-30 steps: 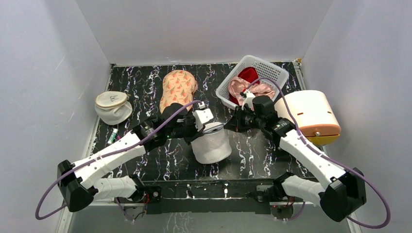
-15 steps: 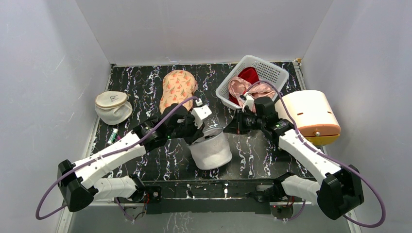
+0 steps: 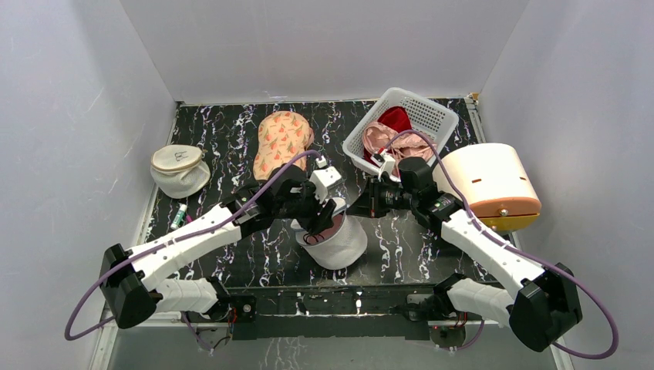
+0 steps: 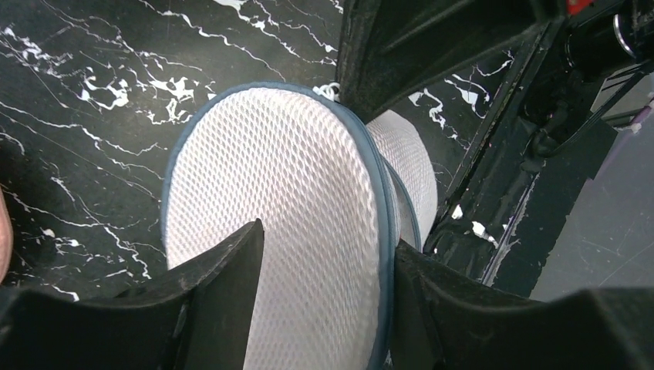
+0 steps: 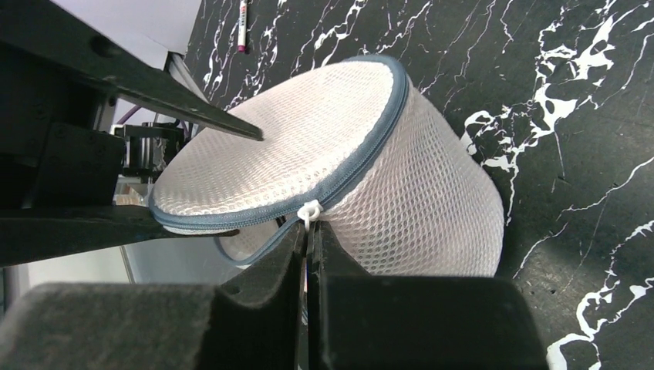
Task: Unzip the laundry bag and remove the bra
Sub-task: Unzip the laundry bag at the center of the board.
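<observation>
The laundry bag [image 3: 343, 245], a round white mesh pouch with a grey-blue zip, stands at the table's front centre. Its lid [image 5: 285, 154] is partly unzipped and lifted, leaving a gap below the rim. My left gripper [image 3: 320, 220] is open and straddles the lid [image 4: 278, 216], one finger [image 5: 193, 112] above it and the other below. My right gripper [image 5: 308, 231] is shut on the white zip pull [image 5: 309, 210] at the bag's side [image 5: 432, 200]; from above it [image 3: 359, 206] sits just right of the bag. The bra shows through the gap.
A second mesh pouch with a cream top [image 3: 179, 169] lies at the left, a pen [image 3: 180, 213] near it. An orange patterned cloth [image 3: 282, 141] lies behind. A white basket [image 3: 420, 108] holds pink and red cloth. A cream rounded box [image 3: 490, 185] stands at the right.
My left gripper has opened over the bag's lid. My right gripper has drawn the zip pull slightly left and nearer, and the bag has shifted a little.
</observation>
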`<act>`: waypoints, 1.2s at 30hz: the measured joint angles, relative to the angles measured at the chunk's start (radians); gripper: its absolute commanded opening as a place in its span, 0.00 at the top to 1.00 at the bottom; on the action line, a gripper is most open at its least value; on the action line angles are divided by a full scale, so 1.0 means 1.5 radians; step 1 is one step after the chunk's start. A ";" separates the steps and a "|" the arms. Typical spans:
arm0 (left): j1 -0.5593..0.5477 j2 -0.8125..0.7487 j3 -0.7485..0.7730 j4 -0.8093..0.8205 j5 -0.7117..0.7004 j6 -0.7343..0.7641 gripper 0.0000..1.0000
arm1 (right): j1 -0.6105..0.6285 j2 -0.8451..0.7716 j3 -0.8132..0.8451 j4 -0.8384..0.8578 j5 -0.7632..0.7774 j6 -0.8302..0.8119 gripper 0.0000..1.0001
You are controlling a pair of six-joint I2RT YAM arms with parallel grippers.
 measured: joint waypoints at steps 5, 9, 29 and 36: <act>0.000 0.027 0.004 0.006 0.001 -0.012 0.46 | 0.010 -0.006 0.000 0.001 0.000 0.010 1.00; 0.000 0.035 0.009 0.011 -0.004 -0.020 0.46 | 0.015 -0.010 0.000 0.005 0.000 0.013 1.00; -0.009 -0.010 0.022 0.010 -0.076 0.037 1.00 | 0.002 -0.036 0.004 -0.027 0.119 0.014 1.00; -0.010 -0.022 0.022 0.020 -0.080 0.040 0.96 | -0.049 -0.033 0.005 -0.027 0.065 0.007 1.00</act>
